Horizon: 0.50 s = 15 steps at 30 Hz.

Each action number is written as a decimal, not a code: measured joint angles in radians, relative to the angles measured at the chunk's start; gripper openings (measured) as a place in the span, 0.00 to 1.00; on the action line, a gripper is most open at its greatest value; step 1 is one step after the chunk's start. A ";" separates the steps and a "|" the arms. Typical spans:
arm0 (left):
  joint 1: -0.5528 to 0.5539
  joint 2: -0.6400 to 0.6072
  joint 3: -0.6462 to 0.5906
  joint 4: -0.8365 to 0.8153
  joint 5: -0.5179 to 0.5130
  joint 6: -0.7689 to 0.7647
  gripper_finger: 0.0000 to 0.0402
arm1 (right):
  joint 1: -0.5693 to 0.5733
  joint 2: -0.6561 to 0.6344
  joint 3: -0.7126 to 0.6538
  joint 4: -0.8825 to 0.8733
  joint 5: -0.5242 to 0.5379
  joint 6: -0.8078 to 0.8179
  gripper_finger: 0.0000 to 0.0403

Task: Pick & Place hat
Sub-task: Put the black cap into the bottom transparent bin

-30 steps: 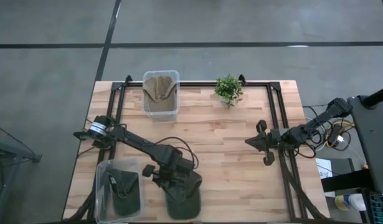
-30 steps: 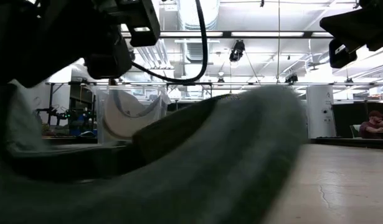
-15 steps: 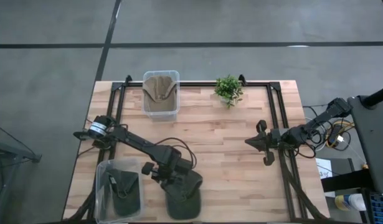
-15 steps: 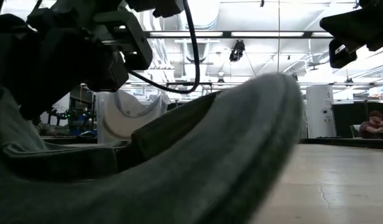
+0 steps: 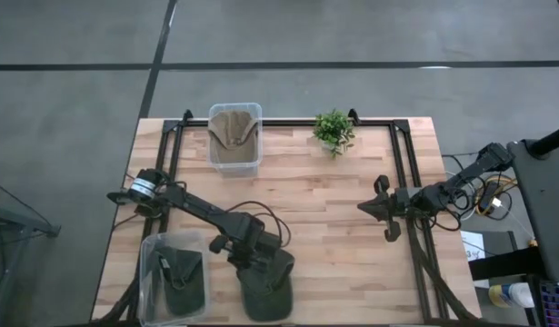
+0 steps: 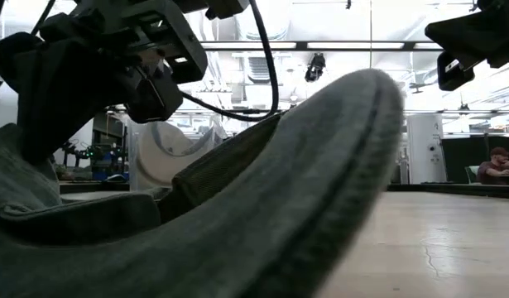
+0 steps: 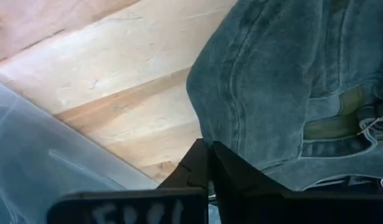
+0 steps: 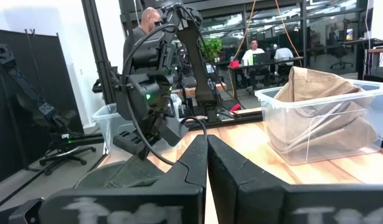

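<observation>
Lab/workshop: bare concrete floor [image 5: 352,36], exposed ceiling ducts [image 6: 262,25], people at desks [image 8: 253,53] behind.

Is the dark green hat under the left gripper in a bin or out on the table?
Out. The dark green hat lies on bare wood beside the near clear bin, which holds another dark hat.

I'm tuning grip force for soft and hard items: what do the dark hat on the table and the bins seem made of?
Dark green hat: probably woven cotton twill, matte, with visible stitched seams. Clear rectangular bins: rigid transparent plastic, glossy, contents showing through.
</observation>
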 joint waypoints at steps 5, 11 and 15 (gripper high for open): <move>0.000 -0.003 0.031 -0.010 -0.001 0.041 0.01 | 0.000 0.000 0.000 0.000 0.000 0.000 0.02; 0.005 -0.008 0.133 -0.116 -0.033 0.117 0.00 | 0.000 0.000 0.000 0.000 0.000 0.000 0.02; 0.010 -0.008 0.225 -0.239 -0.065 0.165 0.00 | 0.000 0.000 0.000 0.000 0.000 0.000 0.02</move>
